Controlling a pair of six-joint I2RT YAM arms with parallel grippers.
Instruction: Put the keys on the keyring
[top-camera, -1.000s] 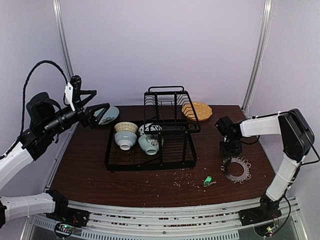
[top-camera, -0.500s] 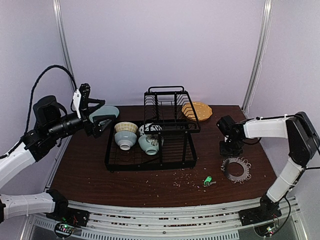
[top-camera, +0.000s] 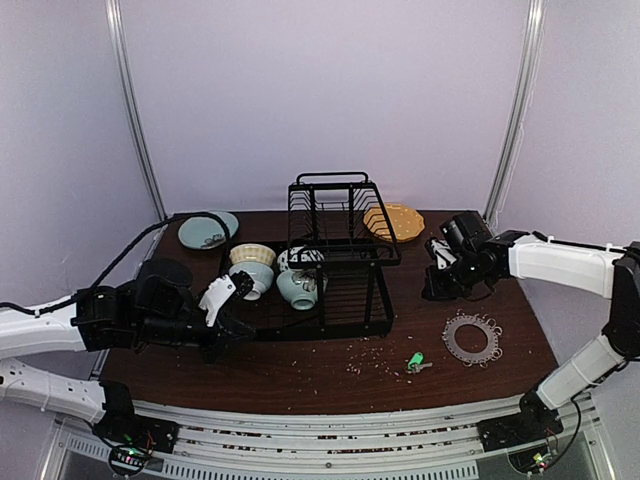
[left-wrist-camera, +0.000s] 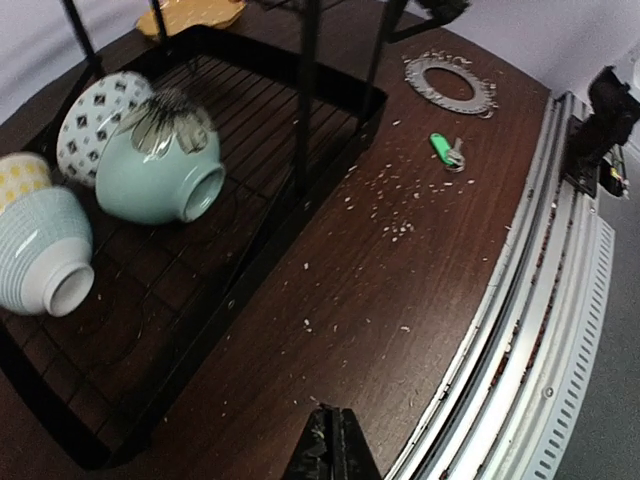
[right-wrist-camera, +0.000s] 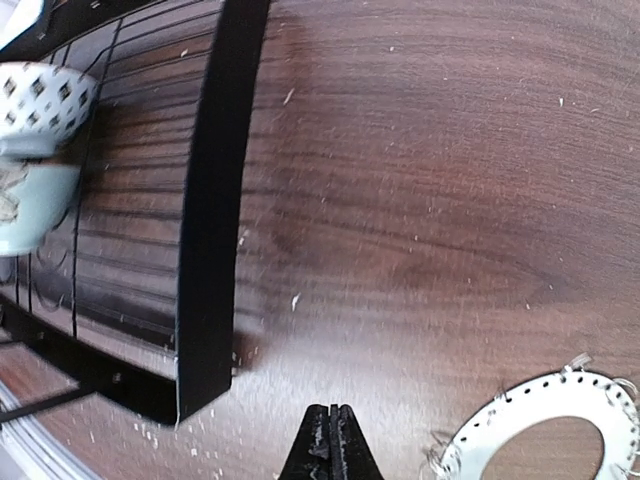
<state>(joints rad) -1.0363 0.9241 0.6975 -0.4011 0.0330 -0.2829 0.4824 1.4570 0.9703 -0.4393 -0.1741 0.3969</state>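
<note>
The green-headed key (top-camera: 413, 362) lies on the dark wooden table near its front edge, and in the left wrist view the key (left-wrist-camera: 443, 150) is far off at the upper right. The grey keyring (top-camera: 452, 350) lies flat just right of the key, also visible as the keyring (left-wrist-camera: 478, 98) and the keyring (right-wrist-camera: 520, 410). My left gripper (top-camera: 238, 328) hangs low over the front left of the table, shut and empty, its tips (left-wrist-camera: 335, 412) above bare wood. Behind the keyring, my right gripper (top-camera: 432, 291) is shut and empty too, its tips (right-wrist-camera: 330, 410) left of the ring.
A black dish rack (top-camera: 300, 327) holding bowls (top-camera: 252, 268) fills the middle of the table; its bar (right-wrist-camera: 215, 200) is close to my right gripper. A teal plate (top-camera: 205, 230) lies at the back left, a yellow plate (top-camera: 393, 222) at the back right. Pale crumbs (top-camera: 365, 355) are scattered along the front.
My left arm has swung down from beside the teal plate to the front left of the table and its jaws have shut. My right gripper has lifted back from the keyring and shut.
</note>
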